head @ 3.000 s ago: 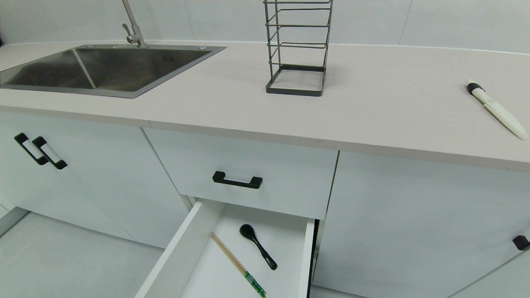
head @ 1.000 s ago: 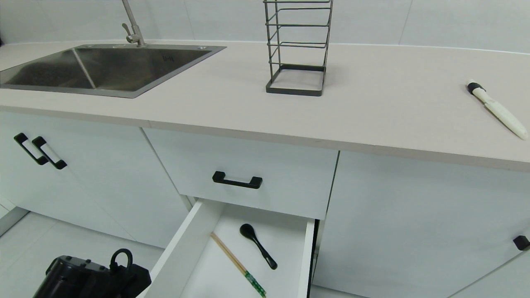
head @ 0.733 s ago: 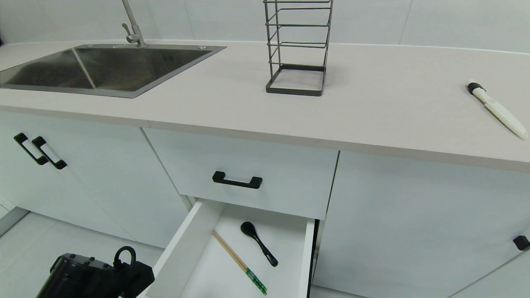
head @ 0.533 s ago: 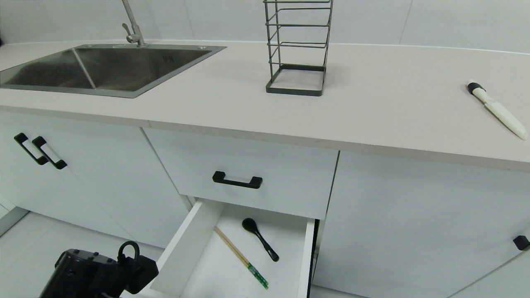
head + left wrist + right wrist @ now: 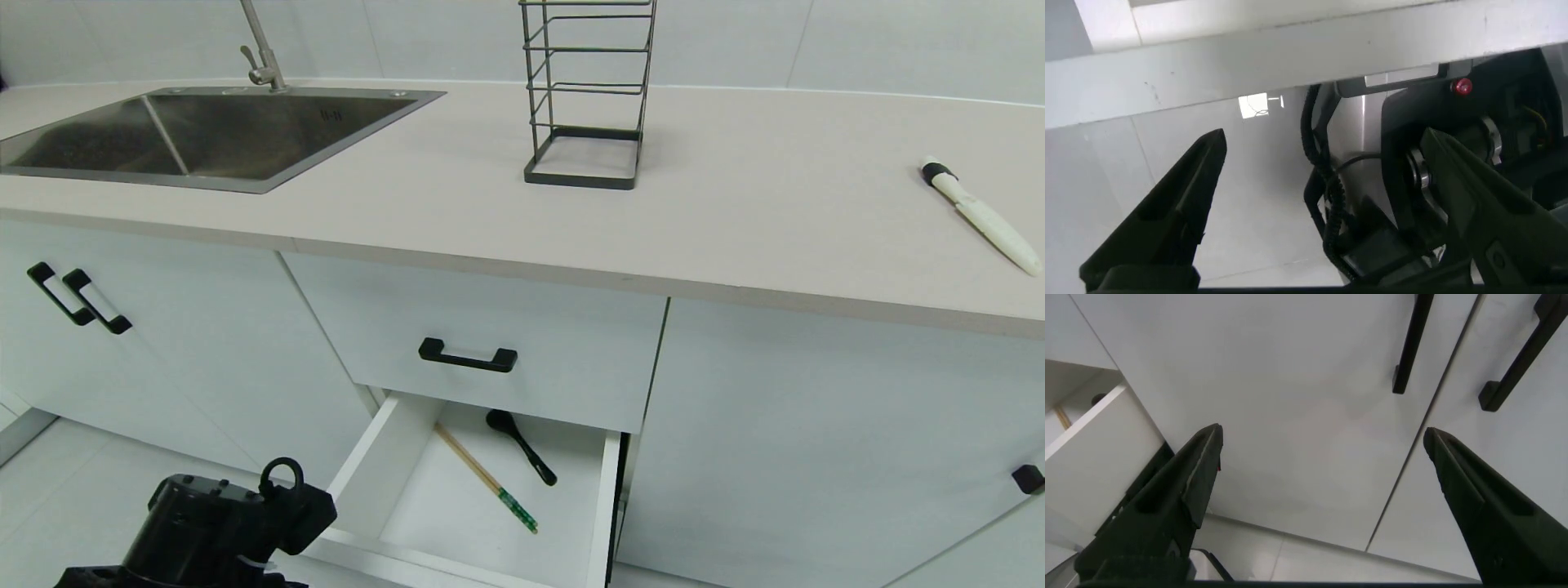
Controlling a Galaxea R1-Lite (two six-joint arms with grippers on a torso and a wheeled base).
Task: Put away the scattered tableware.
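The lower drawer (image 5: 363, 465) stands open, with the black spoon (image 5: 526, 451) and the chopsticks (image 5: 486, 478) lying apart inside. A pale knife (image 5: 982, 219) lies on the counter (image 5: 735, 220), far right. The left claw (image 5: 1321, 139) is released beneath a white edge, probably the drawer front. The right claw (image 5: 1321, 434) is released too, facing the cabinet doors (image 5: 1315, 416).

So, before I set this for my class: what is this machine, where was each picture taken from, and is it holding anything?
It is a wheeled robot with two arms. The wide picture comes from its head camera: a counter with a sink, a wire rack and a white knife, and below it an open drawer holding chopsticks and a black spoon. The other two come from wrist cameras, where the left gripper and right gripper frame their own views. Both are open, holding nothing.
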